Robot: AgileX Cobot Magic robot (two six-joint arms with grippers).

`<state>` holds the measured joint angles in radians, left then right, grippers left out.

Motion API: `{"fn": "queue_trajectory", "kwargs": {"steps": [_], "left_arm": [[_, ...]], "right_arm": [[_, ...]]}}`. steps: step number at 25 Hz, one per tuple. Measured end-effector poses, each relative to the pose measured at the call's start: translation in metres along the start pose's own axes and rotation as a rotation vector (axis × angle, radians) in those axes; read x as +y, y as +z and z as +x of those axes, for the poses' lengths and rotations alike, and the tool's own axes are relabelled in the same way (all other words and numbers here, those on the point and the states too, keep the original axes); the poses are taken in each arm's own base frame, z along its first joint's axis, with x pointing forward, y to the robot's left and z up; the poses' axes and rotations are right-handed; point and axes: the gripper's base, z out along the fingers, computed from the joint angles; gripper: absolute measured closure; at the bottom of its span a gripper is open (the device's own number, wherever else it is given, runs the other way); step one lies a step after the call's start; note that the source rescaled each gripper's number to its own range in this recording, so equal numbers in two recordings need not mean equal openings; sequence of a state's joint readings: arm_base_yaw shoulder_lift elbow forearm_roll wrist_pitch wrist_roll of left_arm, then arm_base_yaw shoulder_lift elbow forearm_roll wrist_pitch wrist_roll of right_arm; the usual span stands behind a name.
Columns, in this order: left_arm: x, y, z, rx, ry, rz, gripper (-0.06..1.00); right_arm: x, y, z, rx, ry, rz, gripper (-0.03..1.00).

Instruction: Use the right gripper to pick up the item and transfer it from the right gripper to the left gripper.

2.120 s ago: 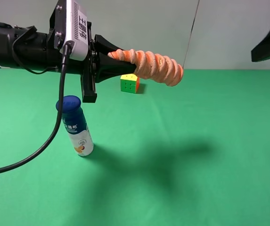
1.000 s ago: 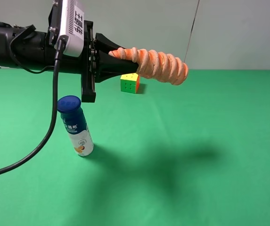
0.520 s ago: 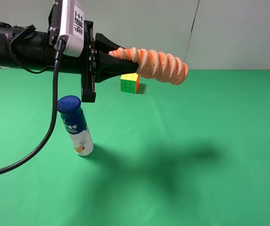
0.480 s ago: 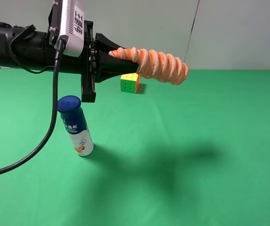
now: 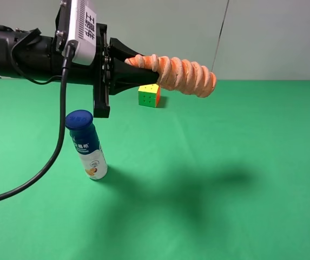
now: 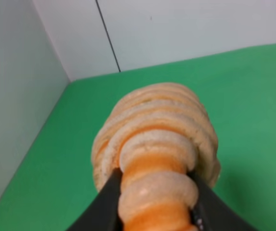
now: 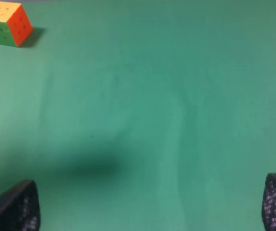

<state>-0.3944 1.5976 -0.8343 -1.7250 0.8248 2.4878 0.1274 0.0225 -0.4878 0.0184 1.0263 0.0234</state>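
The black, long-fingered left hand (image 5: 137, 66) is clamped on one end of the soft orange roll with cream spiral ribs (image 5: 186, 76), carrying it level, high above the green worktop (image 5: 241, 130). The black right hand (image 7: 145, 207) gapes empty, so the handover looks done.

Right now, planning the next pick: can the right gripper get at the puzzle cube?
Probably yes: the right gripper is open and empty, and only bare cloth lies between it and the cube.

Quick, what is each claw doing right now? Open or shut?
Left claw: closed, holding the orange twisty roll.
Right claw: open, holding nothing.
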Motion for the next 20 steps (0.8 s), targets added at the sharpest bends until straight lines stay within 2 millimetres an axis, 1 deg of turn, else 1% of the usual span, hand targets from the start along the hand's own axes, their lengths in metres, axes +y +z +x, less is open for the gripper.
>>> {"fn": "queue_trajectory", "kwargs": {"steps": [8, 20], "left_arm": [[0.0001, 0.0000, 0.0001, 0.001, -0.051, -0.001, 0.94], [0.0007, 0.0000, 0.0009, 0.010, -0.057, -0.008, 0.94]], "right_arm": [[0.0000, -0.0035, 0.0019, -0.029, 0.000, -0.001, -0.03], [0.0000, -0.0035, 0.0019, -0.029, 0.000, -0.001, -0.03]]}}
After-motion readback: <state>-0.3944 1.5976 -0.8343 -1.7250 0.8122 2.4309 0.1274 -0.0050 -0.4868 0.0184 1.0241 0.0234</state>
